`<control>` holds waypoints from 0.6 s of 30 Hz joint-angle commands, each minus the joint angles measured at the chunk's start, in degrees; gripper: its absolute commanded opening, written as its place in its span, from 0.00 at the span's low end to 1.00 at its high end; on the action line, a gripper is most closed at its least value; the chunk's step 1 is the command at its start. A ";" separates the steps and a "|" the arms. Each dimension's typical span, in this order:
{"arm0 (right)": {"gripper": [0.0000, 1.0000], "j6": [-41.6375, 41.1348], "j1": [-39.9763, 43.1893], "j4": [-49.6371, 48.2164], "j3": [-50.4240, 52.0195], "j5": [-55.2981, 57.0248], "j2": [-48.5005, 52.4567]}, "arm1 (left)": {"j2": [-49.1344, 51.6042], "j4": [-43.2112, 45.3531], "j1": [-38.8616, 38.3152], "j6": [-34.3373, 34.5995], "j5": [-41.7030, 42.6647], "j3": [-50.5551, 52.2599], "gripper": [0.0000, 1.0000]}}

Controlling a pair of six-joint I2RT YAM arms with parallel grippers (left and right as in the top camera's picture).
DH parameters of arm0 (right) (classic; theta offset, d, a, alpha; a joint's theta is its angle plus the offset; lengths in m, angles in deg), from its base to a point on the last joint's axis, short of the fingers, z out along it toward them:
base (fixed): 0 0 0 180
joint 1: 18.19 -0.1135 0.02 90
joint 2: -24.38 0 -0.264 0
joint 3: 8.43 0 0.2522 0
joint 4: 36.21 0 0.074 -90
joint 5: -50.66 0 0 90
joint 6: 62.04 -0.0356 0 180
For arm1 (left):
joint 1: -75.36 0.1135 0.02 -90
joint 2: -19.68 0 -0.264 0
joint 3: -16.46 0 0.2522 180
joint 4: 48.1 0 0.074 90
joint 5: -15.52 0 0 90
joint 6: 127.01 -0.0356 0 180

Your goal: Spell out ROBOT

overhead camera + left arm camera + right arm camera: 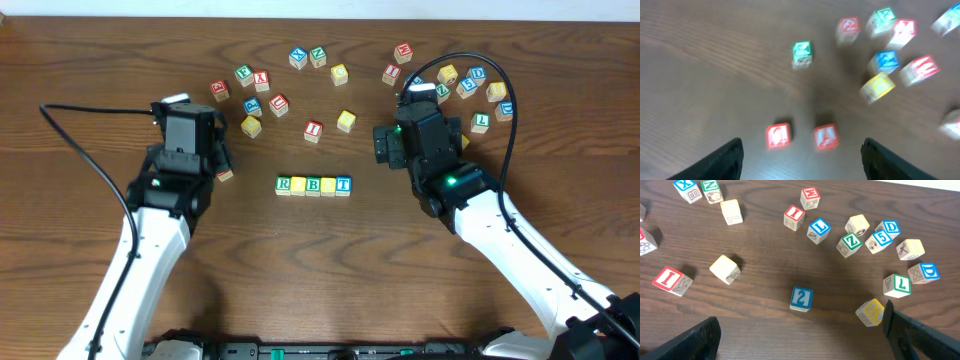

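Observation:
A row of letter blocks [313,185] lies at the table's centre, with a green R at its left end, a B in the middle, a blue T at its right end and yellow blocks between. My left gripper [190,140] [802,162] is open and empty, left of the row. Two red blocks [778,136] [826,137] lie just ahead of its fingers in the blurred left wrist view. My right gripper [415,135] [805,340] is open and empty, right of the row. A blue "2" block [801,299] and a yellow K block [870,311] lie just ahead of it.
Loose blocks are scattered along the back: a left cluster [252,105], a middle group with a red I [313,130] and a yellow block [346,121], and a right cluster [478,82]. A small block [225,175] lies beside my left gripper. Black cables arc over both sides.

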State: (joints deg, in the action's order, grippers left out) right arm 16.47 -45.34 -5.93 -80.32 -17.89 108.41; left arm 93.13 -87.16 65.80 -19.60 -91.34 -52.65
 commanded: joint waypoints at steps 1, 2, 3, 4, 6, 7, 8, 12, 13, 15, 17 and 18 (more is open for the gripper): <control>0.99 0.44 0.46 0.02 -0.74 0.90 -0.98 | -3.41 5.73 -1.33 0.24 -0.57 4.66 0.74; 0.99 0.44 0.46 0.04 -0.74 0.87 -0.98 | -4.09 7.52 -1.49 0.24 -0.57 5.90 0.75; 0.99 0.44 0.46 0.02 -0.74 0.87 -0.98 | -5.09 9.86 -1.70 0.24 -0.55 7.72 0.74; 0.99 0.42 0.46 0.04 -0.74 0.87 -0.98 | -6.03 11.67 -1.90 0.24 -0.50 9.33 0.74; 0.99 0.42 0.46 0.04 -0.74 0.87 -0.98 | -7.98 15.13 -2.05 0.24 -0.07 12.57 0.74; 0.99 0.44 0.46 0.04 -0.74 0.87 -0.98 | -8.94 16.81 -2.03 0.20 0.48 14.14 0.74; 0.99 0.42 0.44 0.02 -0.74 0.87 -0.98 | -9.92 18.58 -2.03 -0.28 1.16 15.61 0.74; 0.99 0.42 0.46 0.02 -0.74 0.87 -0.98 | -14.25 28.24 -2.03 -4.00 4.42 21.79 0.75; 0.99 0.42 0.46 0.04 -0.74 0.87 -0.98 | -15.37 30.62 -2.03 -4.83 5.03 23.26 0.75; 0.99 0.42 0.46 0.04 -0.74 0.87 -0.98 | -17.38 34.75 -2.03 -6.40 6.36 25.88 0.74; 0.99 0.42 0.44 0.04 -0.74 0.90 -0.98 | -19.43 38.23 -1.99 -8.48 8.70 28.46 0.74; 0.99 0.42 0.44 0.04 -0.74 0.87 -0.98 | -20.37 39.36 -1.99 -9.27 9.68 29.55 0.74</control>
State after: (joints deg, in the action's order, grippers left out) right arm 16.47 -45.34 -5.91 -80.32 -17.87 108.41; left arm 75.05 -49.55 63.94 -24.67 -85.53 -25.57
